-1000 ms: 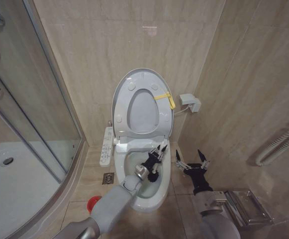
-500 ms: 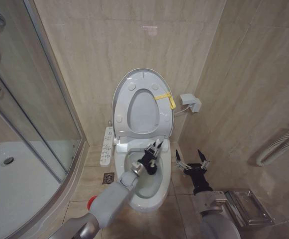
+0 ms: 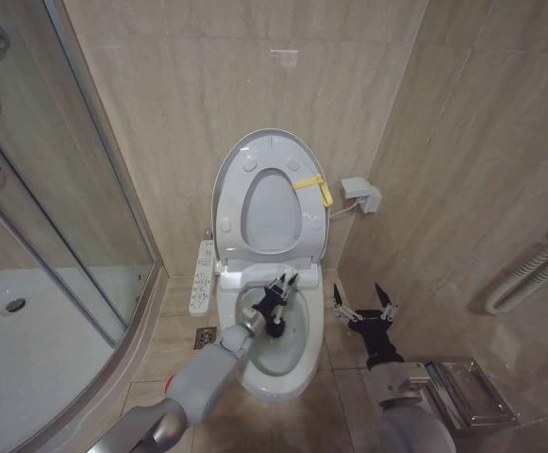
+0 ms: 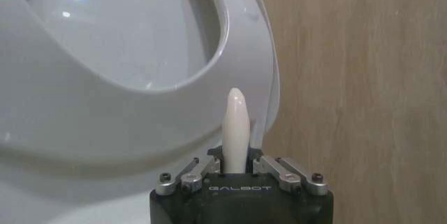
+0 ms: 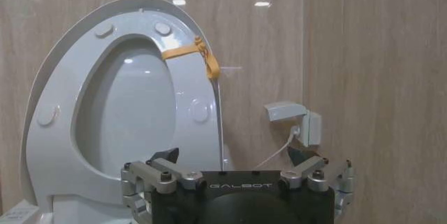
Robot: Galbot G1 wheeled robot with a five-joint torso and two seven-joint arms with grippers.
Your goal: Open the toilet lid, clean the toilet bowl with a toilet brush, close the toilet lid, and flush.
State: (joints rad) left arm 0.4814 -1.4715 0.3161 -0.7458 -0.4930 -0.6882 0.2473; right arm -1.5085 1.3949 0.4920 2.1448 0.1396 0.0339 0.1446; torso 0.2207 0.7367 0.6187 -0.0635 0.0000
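Toilet lid [image 3: 231, 179] and seat ring [image 3: 304, 222] raised upright against the far tiled wall, a yellow tag [image 3: 313, 187] at the right rim. Left gripper [image 3: 275, 300] positioned over the open toilet bowl [image 3: 297, 354], jaws closed on the pale handle of the toilet brush [image 4: 235, 130]; the dark bristle head is visible in the bowl. Right gripper [image 3: 364, 304] held just right of the bowl, jaws spread and empty. A control panel [image 3: 201, 276] lies left of the bowl, a red holder cup [image 3: 174, 384] on the near-left floor.
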